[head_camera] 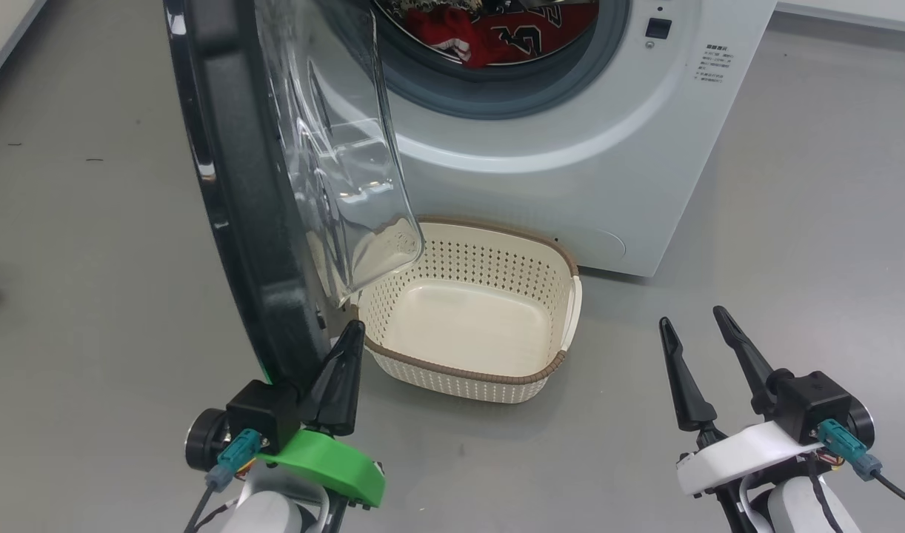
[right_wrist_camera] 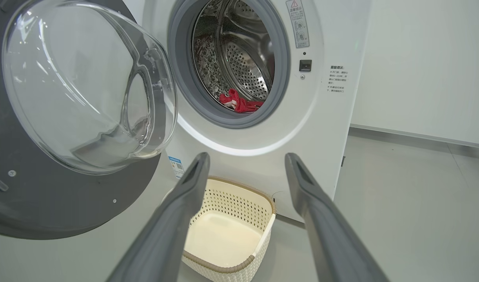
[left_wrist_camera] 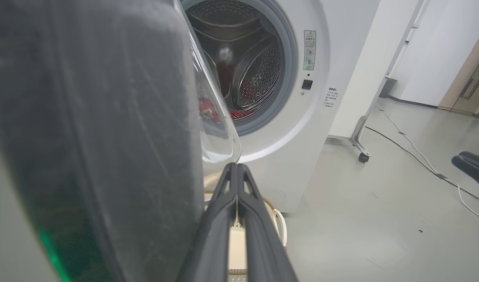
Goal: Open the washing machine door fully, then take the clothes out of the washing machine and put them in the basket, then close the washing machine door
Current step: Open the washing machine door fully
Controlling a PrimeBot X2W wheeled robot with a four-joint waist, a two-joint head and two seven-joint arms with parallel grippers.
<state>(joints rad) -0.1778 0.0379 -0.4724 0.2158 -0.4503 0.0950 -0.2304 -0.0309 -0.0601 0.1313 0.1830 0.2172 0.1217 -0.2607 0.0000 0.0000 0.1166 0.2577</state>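
Writing first. On the front of the washing machine [head_camera: 571,185] you have a tall warning sticker [right_wrist_camera: 298,23] at the top middle of the right wrist view. It has a red triangle at its head and pictograms below, with print too small to read. Under it sits a black square latch socket [right_wrist_camera: 305,65], then a small block of grey print [right_wrist_camera: 336,79], which is not legible. A blue label [right_wrist_camera: 176,166] with a code square shows low on the front, at the door's rim.

The clothes [head_camera: 497,33], red, lie in the bottom of the drum at the top of the head view. Black, white-edged figures show on them, but the frame edge cuts them, so you cannot read them for certain.

The door [head_camera: 238,185] stands swung out at the left of the head view, nearly edge-on, with its top cut off. Its glass bowl [right_wrist_camera: 86,86] bulges toward the machine and overlaps the upper left corner of the basket [head_camera: 497,255]. The basket sits on the floor just in front of the machine, below the drum opening.

Left gripper [head_camera: 354,329], lower left: fingers pressed together with nothing between them, tip right at the door's lower edge. You cannot tell whether it touches. In the left wrist view the door ring is a dark blur across the left half.

Right gripper [head_camera: 691,317], lower right: fingers spread apart above the floor, well clear of basket and door.
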